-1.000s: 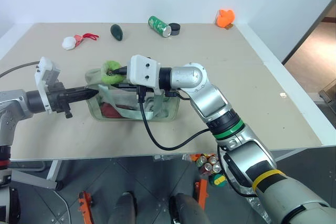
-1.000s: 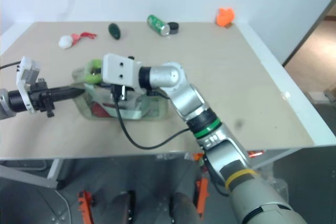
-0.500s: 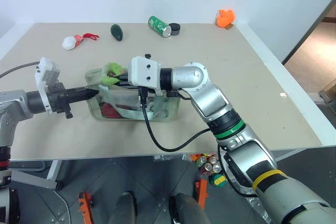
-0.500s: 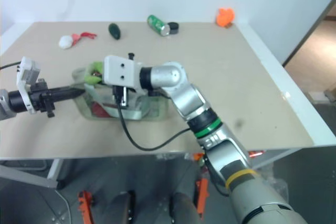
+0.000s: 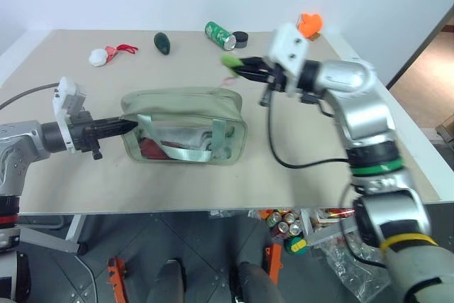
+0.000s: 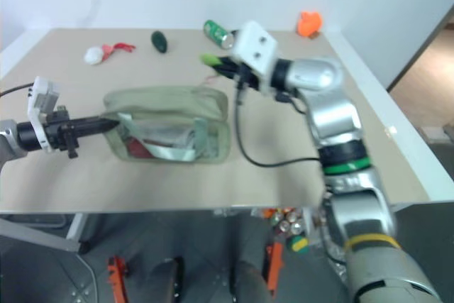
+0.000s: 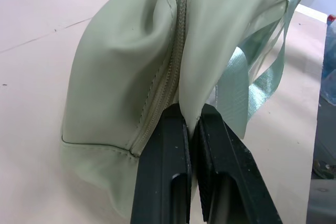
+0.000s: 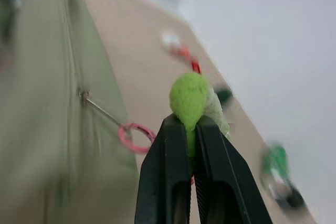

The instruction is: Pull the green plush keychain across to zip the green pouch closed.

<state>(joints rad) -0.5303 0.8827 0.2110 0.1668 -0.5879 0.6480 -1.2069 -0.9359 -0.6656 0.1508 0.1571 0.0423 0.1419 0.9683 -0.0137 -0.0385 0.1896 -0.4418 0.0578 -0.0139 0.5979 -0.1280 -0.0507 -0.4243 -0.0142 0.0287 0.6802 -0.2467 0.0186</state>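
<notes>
The green pouch (image 5: 186,127) lies on the table, and its top zipper (image 7: 169,72) runs shut along the stretch I can see. My left gripper (image 5: 130,125) is shut on the fabric at the pouch's left end, and the left wrist view shows its fingers (image 7: 170,145) pinching the seam beside the zipper. My right gripper (image 5: 240,66) hangs above the pouch's far right end, shut on the green plush keychain (image 8: 190,97). A pink ring (image 8: 134,131) and a thin link join the plush to the zipper slider (image 8: 84,96).
At the back of the table lie a white plush ball with red cord (image 5: 98,56), a dark green oval object (image 5: 162,42), a green can (image 5: 218,33) beside a black cap (image 5: 240,37), and an orange object (image 5: 309,24). A black cable (image 5: 280,152) droops from my right arm.
My right gripper closed on the plush and swept it from the pouch's left end across to the right. The pouch top, gaping before, now lies shut. The left gripper held still.
</notes>
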